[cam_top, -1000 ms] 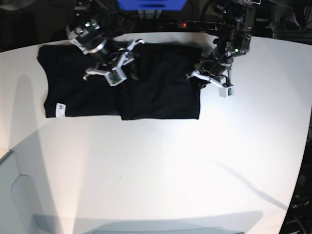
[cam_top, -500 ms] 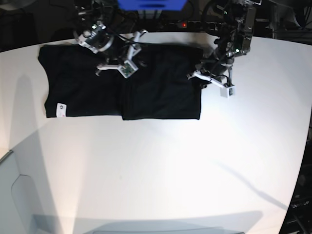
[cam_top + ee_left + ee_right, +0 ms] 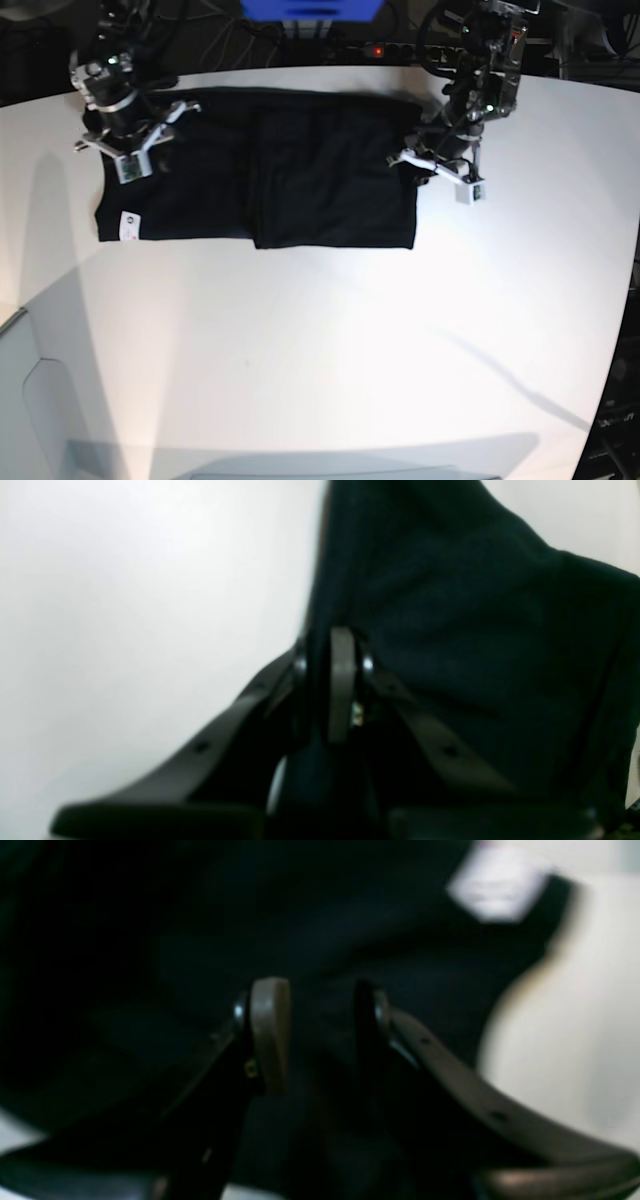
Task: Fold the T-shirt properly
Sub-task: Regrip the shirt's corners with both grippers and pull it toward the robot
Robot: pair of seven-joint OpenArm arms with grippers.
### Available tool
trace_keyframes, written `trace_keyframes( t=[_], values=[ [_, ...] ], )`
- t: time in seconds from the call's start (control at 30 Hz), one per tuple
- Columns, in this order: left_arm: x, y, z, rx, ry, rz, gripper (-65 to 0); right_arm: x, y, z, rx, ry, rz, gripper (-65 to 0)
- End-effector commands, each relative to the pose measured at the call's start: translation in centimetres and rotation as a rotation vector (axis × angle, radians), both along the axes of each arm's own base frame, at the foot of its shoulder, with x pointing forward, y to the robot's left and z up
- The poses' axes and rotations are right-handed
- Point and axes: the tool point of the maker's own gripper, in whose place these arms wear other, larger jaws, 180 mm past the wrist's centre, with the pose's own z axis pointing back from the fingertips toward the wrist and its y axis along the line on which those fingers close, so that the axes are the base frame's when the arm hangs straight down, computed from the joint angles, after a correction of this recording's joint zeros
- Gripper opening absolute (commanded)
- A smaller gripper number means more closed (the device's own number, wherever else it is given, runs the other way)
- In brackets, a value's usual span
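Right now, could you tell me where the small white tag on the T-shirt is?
In the base view the white tag sits at the T-shirt's near-left corner, below the right gripper.

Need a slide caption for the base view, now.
Black T-shirt partly folded on white table; one arm at each end.

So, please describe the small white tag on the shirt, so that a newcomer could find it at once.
Look at the white table and the black T-shirt spread along its far side. Follow the shirt's near edge to the corner below the right pincer. There lies the small white tag, the only pale patch on the dark cloth.
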Motion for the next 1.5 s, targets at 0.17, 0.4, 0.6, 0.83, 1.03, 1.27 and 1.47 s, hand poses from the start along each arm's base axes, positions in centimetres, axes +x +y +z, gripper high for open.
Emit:
trace_keyframes(
  t=[0.17,0.4,0.6,0.83,1.03,1.27,1.47],
  values=[
    [0.7,0.3,0.9,0.005,-0.034,0.003,-65.0,1.9,-4.3,1.3,-0.036,-0.046,-0.111,-36.9],
    [0.7,0.4,0.9,0.007,-0.034,0.004,-65.0,2.1,-6.8,-2.2,0.011,0.073,-0.222,-36.9],
    [0.7,0.4,0.9,0.007,-0.034,0.004,-65.0,1.6,-7.7,-4.3,0.037,0.123,-0.247,-36.9],
    [0.7,0.4,0.9,0.007,-0.034,0.004,-65.0,0.5,-8.0,-6.6,0.060,0.192,-0.249,-37.2],
    [0.7,0.4,0.9,0.009,-0.034,0.004,-65.0,0.0,-7.6,-7.0,0.068,0.208,-0.246,-37.4],
    [0.8,0.5,1.0,0.009,-0.036,0.005,-65.0,-1.0,-4.8,-9.7,0.109,0.296,-0.174,-43.2],
    [1.2,1.9,1.3,0.019,-0.047,0.043,-65.0,-1.3,-2.7,-10.9,0.128,0.335,-0.116,-57.7]
  ],
)
